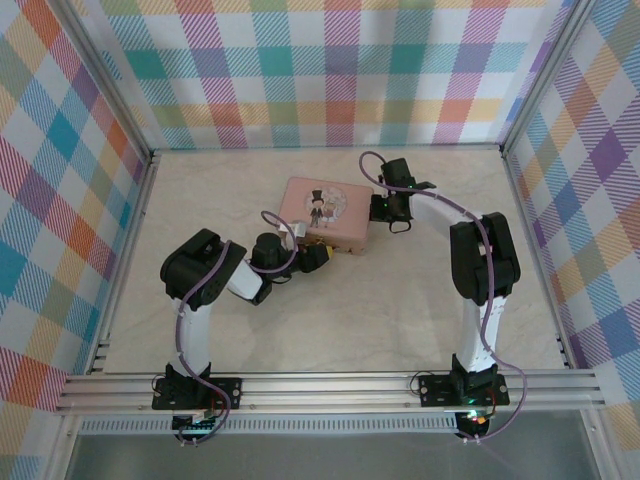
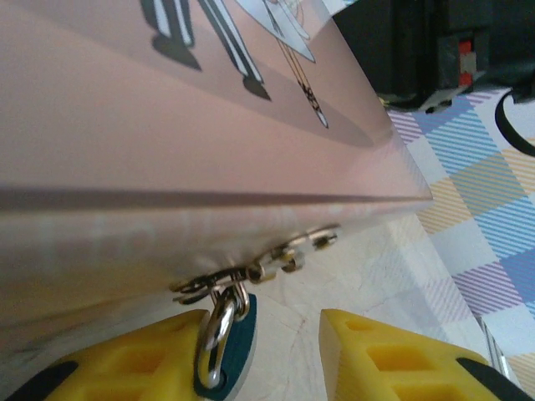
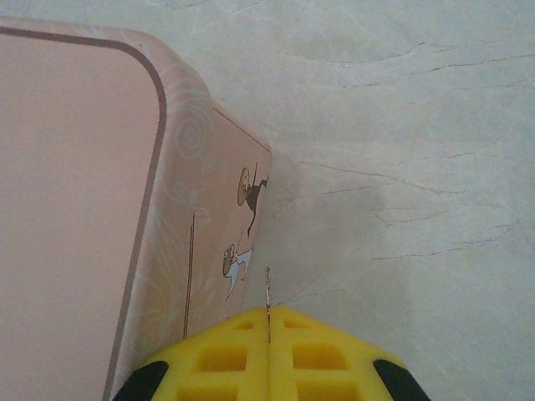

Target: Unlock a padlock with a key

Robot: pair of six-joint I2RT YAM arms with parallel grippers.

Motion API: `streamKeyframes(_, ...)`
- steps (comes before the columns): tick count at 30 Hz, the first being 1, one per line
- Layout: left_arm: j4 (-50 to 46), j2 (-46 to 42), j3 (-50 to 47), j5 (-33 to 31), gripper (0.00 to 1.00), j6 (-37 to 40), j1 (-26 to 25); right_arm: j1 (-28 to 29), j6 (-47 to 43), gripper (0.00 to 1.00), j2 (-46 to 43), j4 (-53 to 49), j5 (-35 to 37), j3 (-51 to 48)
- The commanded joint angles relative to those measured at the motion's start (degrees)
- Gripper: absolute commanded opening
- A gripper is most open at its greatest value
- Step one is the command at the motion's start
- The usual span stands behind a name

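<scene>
The padlock point(image 2: 232, 351), teal-bodied with a silvery shackle point(image 2: 216, 327), hangs from the hasp point(image 2: 259, 269) on the front wall of the pink tin point(image 1: 322, 212). My left gripper point(image 2: 280, 368) is open at that wall. The padlock rests against its left yellow finger point(image 2: 125, 368), and the right finger point(image 2: 393, 355) stands apart from it. In the top view the left gripper point(image 1: 320, 258) sits at the tin's near edge. My right gripper point(image 3: 268, 317) is shut on the key point(image 3: 267, 288), a thin blade seen edge-on and poking out beside the tin's right side point(image 3: 213, 251). From above, the right gripper point(image 1: 382, 208) sits at the tin's right end.
The tin lies mid-table on the pale marbled surface point(image 1: 400, 310). Checked cloth walls point(image 1: 320, 70) close in the back and both sides. A metal rail point(image 1: 330, 385) runs along the near edge. Open tabletop lies in front of and to the right of the tin.
</scene>
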Motion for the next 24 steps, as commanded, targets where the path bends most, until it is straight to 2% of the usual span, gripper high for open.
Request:
streamKeyframes(1,-2.01,1.3,1.0,-1.55,0.4,-3.08,0.65,1.15,-1.05,0.0,-0.08,1.31,-2.44,0.04)
streamKeyframes(9,-2.14,2.15,1.52,-0.94,0.27,-3.94,1.18,1.34,-1.34,0.0,-0.42,1.89,-1.82,-0.72)
streamKeyframes(14,-3.82,1.5,0.46,-0.03,0.26,-3.73,1.32,1.3,-1.3,0.0,0.16,1.85,-2.08,-0.05)
streamKeyframes(17,-6.76,0.95,-0.13,0.52,0.3,-3.45,1.36,1.28,-1.35,0.0,1.15,1.55,-2.26,1.4)
streamKeyframes(24,-5.73,0.6,-2.99,0.1,0.28,-3.71,2.13,1.29,-1.56,0.0,3.66,1.2,-3.06,5.83)
